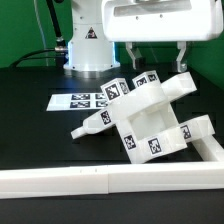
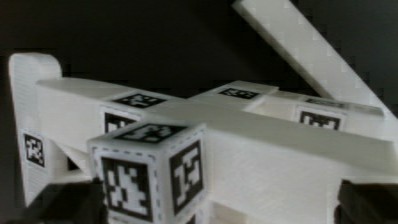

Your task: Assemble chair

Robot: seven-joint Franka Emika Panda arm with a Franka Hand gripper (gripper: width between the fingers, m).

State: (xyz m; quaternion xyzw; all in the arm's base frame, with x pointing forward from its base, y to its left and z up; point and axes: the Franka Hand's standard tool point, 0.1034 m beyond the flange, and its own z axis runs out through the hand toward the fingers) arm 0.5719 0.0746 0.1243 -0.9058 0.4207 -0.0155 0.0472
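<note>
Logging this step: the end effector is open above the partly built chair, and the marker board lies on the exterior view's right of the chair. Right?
Not quite. The end effector is open above the chair, but the marker board lies on the exterior view's left of the chair, as the exterior view shows.

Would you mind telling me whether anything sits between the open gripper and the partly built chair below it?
Nothing visible does. The gripper hangs open directly above the chair, with only empty air between its fingers and the white pieces. The marker board lies off toward the exterior view's left, out of the way.
</note>
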